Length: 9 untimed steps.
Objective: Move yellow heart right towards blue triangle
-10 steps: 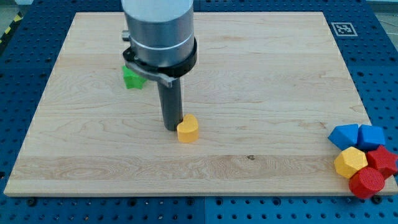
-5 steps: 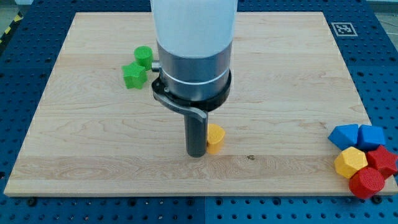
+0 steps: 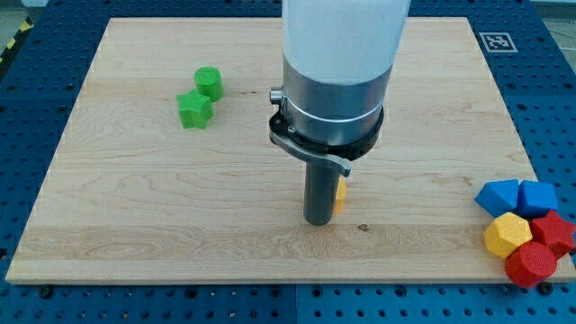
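Observation:
The yellow heart point(image 3: 339, 195) lies near the middle of the wooden board, mostly hidden behind the rod; only a sliver shows on the rod's right side. My tip point(image 3: 317, 220) rests on the board, touching the heart's left side. The blue triangle point(image 3: 499, 195) lies far to the view's right, near the board's right edge.
Beside the blue triangle a cluster holds another blue block point(image 3: 538, 196), a yellow hexagon point(image 3: 508, 235), a red block point(image 3: 553, 230) and a red cylinder point(image 3: 530, 265). A green star point(image 3: 194, 110) and a green cylinder point(image 3: 209, 82) lie at the upper left. The arm's wide body point(image 3: 337, 72) hides the board's upper middle.
My tip and the yellow heart have moved together towards the view's right and slightly down. The other blocks have not moved.

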Motion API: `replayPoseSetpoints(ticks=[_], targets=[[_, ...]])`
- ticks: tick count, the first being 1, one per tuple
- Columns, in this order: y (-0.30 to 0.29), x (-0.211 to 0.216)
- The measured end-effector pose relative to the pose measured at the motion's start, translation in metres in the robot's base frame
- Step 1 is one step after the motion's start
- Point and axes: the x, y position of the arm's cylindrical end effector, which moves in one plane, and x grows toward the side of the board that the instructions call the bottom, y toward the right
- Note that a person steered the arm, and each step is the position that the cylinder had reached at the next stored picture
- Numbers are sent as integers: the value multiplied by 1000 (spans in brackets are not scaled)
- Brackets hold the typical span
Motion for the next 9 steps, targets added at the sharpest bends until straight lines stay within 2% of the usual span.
replayPoseSetpoints(ticks=[6, 9], targets=[[-1, -28], [-11, -28]])
